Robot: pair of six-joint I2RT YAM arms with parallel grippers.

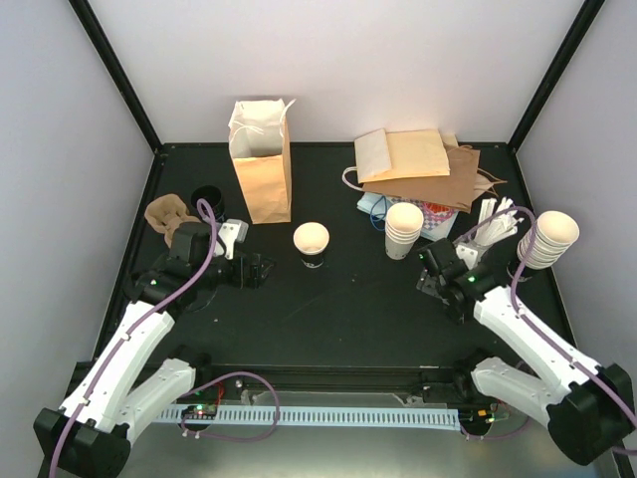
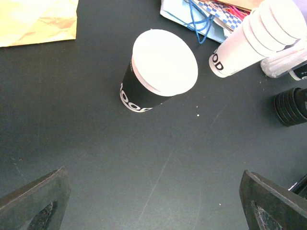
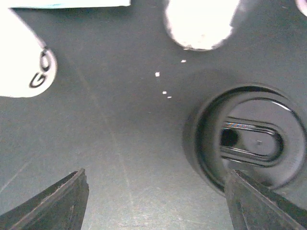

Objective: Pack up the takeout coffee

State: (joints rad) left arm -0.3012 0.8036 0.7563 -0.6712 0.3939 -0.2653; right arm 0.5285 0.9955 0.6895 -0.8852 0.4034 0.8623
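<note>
status: packing not done. the coffee cup (image 1: pixel 312 242) stands upright on the table, about mid-width and in the far half. it is just right of the paper bag (image 1: pixel 264 164) and apart from it. the bag stands upright near the far edge with its mouth open. its inside is mostly hidden, so contents unknown.

the cup has a dark wall and a pale top, with no black lid on it. a stack of black lids stands on the table under the right arm, sip slot up. my read: a lid goes on first, then the cup goes into the bag. both are left to do.

left gripper (image 2: pixel 153 172): jaws spread wide, nothing between them, cup well ahead of it. right gripper (image 3: pixel 156 172): jaws apart, bare table between them, not gripping the lids. one finger overlaps the top lid's rim in the wrist view; can't tell if it touches.

hard to make out:
- the cup's open mouth in the left wrist view, where it is blown out.
- whether there is any liquid in it.
- the lids in the top view, where the right arm hides them.

the cup stack (image 1: pixel 403 231) toward the right side is not part of this.
</note>
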